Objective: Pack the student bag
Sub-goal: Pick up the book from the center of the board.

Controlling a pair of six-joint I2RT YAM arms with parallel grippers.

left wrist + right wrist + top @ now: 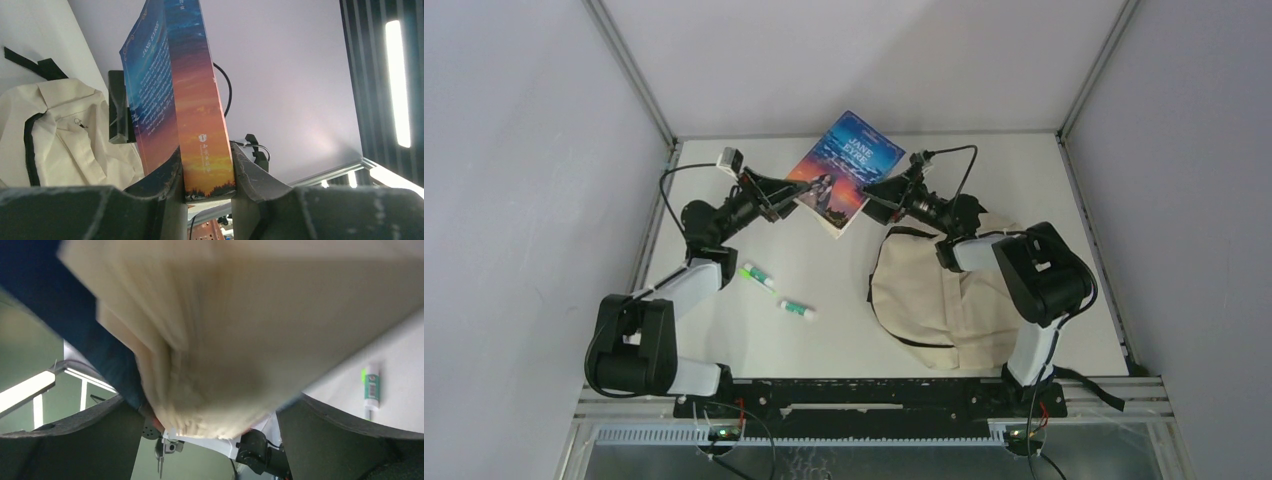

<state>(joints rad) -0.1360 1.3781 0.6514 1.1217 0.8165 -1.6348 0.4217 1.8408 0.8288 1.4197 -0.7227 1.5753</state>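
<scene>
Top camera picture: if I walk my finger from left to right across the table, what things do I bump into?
green-tipped pen → white-and-green tube → Jane Eyre book → beige student bag

Blurred book pages (225,340) sit between the wide-spread tool (212,420).

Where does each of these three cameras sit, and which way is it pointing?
Top: fixed above and behind the robot, looking down on the table. It shows the left arm, right arm, left gripper and right gripper.
Left wrist: on the left arm, looking up along its fingers, which clamp the book, towards the ceiling lights.
Right wrist: on the right arm, looking between its open fingers at blurred book pages.
Shared: all three views see the book. The top and left wrist views share the student bag.
</scene>
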